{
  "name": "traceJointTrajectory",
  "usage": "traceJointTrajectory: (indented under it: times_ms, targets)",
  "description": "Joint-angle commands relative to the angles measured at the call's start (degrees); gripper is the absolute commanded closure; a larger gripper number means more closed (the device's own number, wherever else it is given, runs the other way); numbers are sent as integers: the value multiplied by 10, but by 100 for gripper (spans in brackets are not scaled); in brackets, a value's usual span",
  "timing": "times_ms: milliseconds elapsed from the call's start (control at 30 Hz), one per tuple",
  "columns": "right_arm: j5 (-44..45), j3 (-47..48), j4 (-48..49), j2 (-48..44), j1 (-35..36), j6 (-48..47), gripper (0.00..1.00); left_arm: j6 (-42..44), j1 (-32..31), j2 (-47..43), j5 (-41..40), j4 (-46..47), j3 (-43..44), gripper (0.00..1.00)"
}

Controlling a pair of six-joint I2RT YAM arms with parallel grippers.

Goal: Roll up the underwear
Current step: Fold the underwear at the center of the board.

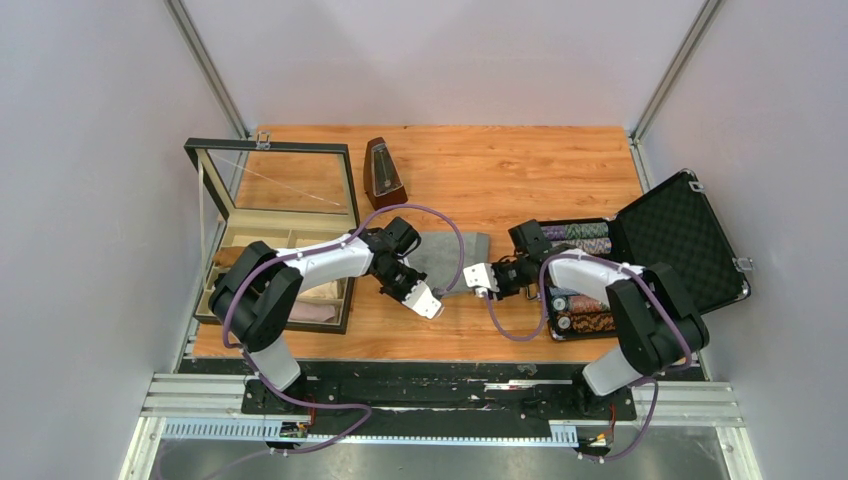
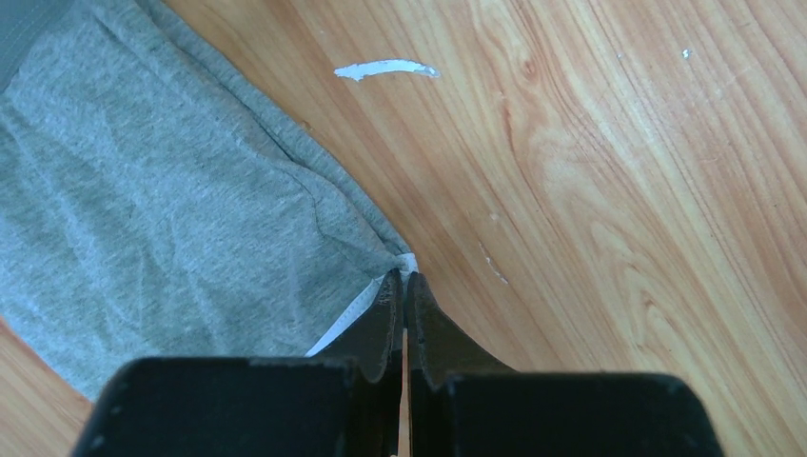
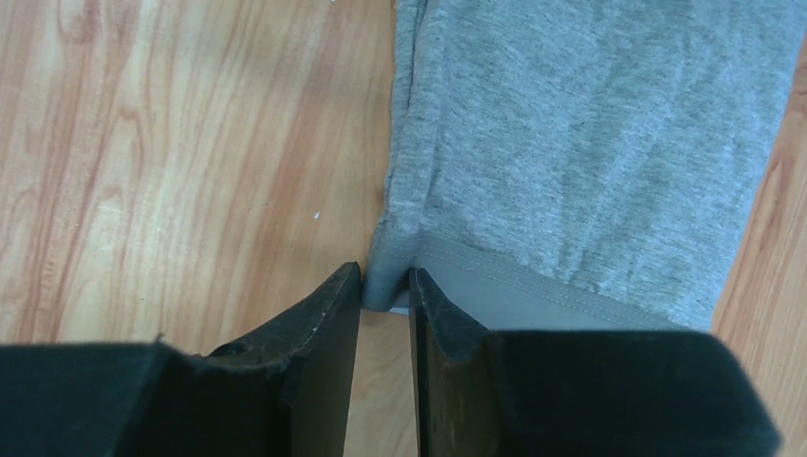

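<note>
Grey jersey, one piece: the underwear (image 1: pixel 455 252) lies flat on the table (image 1: pixel 520 170), between my two claws and in front of both arm bases.

Handling, as I judge it: light, limp and with no stiffness of its own. It will sag from any single hold and drag on the wood instead of sliding cleanly. The knit is not slippery and not fragile. The waistband is the firmest part, and the hems with white trim are next. Those edges are the places to take hold, one claw at each near corner, so the roll starts square.

Left claw (image 2: pixel 405 278): the fingers are drawn almost together, with only a sliver between them. The tips sit on the corner where the white trim ends. I take it as pinched on that hem corner.

Right claw (image 3: pixel 385 286): the fingers stand a little apart with the waistband corner at the tips and wood still showing in the gap. I take it as still closing on that corner.

Count:
- Underwear: one.
- Claws: two, both at its near edge.
- Metronome (image 1: pixel 384 174): one, at the back of the table, well apart from the underwear.
- Box (image 1: pixel 350 300) with a raised glass lid: one, at the left. At least two cloth rolls show inside, and my arm hides the rest.
- Black case (image 1: pixel 680 235): one, open at the right. It holds rows of chips (image 1: pixel 580 238) that are too small to count.
- White marks (image 2: pixel 385 69) on the wood: several.
</note>
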Motion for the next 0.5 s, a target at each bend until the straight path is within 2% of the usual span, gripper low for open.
traceJointTrajectory:
  times_ms: [0,100,233,267,467]
  targets:
    - [24,46,-73,46,2,-18,75,13,2,-16,0,6,1,100]
    - [48,88,-142,93,6,-19,78,14,2,-15,-4,9,2,100]
    - [62,106,-164,103,6,5,98,8,3,-15,-14,10,4,100]
    - [56,106,-172,93,5,14,100,6,3,-16,-17,10,2,100]
    - [12,105,-235,24,9,41,100,-12,20,-44,-21,2,-19,100]
